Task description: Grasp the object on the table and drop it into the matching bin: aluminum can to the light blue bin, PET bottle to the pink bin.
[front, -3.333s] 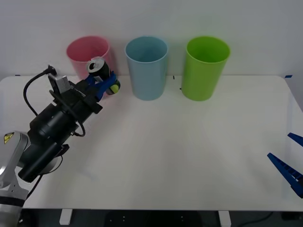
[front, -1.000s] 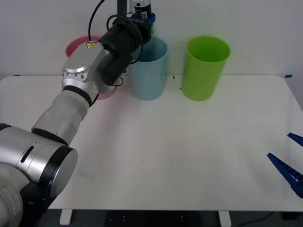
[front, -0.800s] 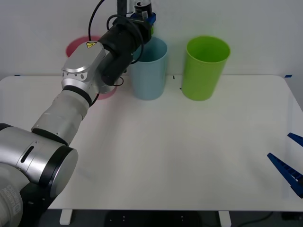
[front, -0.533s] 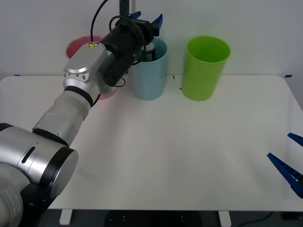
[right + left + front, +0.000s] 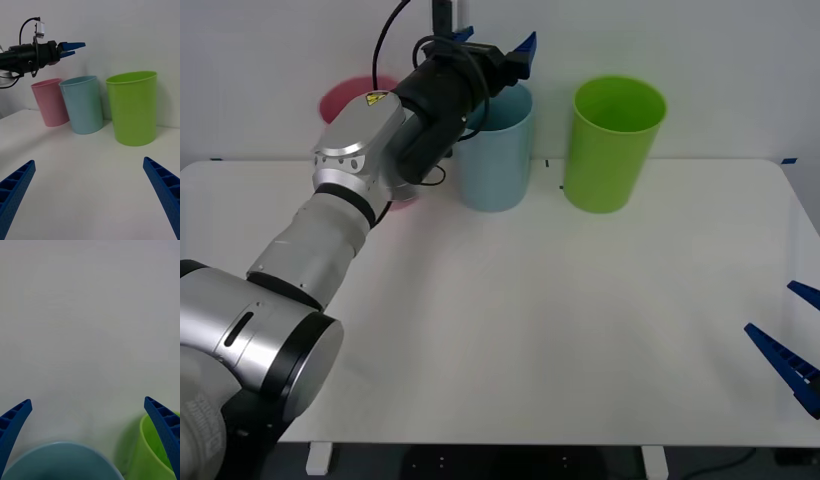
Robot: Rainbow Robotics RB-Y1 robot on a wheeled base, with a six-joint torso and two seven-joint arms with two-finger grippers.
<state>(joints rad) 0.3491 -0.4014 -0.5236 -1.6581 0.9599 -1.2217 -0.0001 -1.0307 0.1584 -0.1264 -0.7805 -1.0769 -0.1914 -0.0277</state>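
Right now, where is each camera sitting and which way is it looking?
Front view: above the arms, looking down at the table; the left arm reaches over the blue bin.
Right wrist view: low over the table, facing the pink bin, blue and green bin, own fingers open.
Left wrist view: above the blue bin, facing the wall, fingers open.
All share the blue bin.

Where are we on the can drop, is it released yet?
Released, it seems: the left gripper hangs above the light blue bin with jaws open and nothing between them. The can was in its grip a second ago. Nothing is in hand now. Left: pull the left arm back. The right gripper waits, open, over the table.
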